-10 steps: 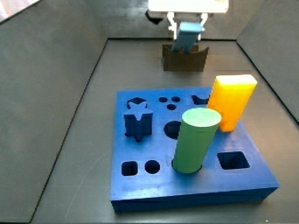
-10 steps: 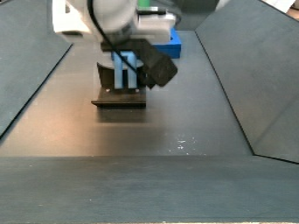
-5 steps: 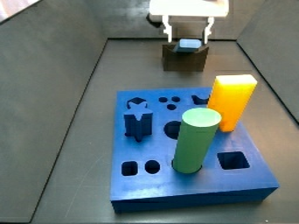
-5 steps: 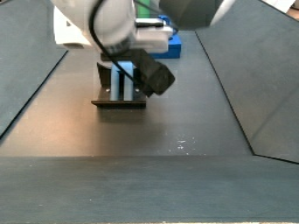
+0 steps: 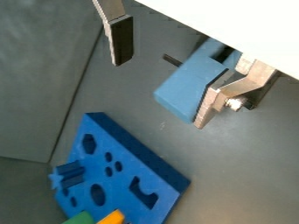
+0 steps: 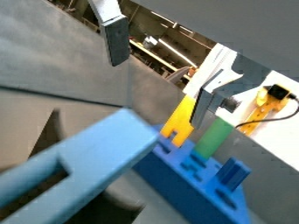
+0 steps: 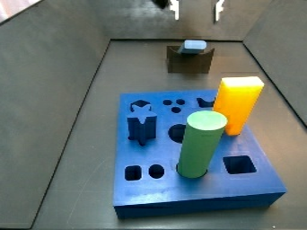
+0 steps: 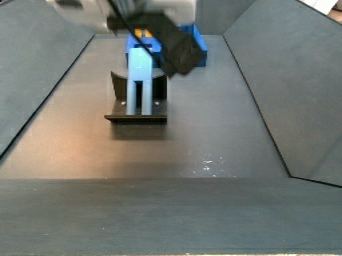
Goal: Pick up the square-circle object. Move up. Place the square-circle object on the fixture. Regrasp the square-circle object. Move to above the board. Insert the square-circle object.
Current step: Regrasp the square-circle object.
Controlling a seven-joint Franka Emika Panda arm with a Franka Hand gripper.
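Mostly cropped hand (image 7: 195, 8) above fixture (image 7: 188, 60), fingers apart, empty, square-circle object (image 7: 193, 45) resting on it.

Green cylinder (image 7: 202, 144), orange-yellow block (image 7: 238, 103) upright, side by side.

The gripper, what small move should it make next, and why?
Probably keep rising, away from the released object: the gripper hangs open above the fixture, jaws empty, and the square-circle object rests in its notch.
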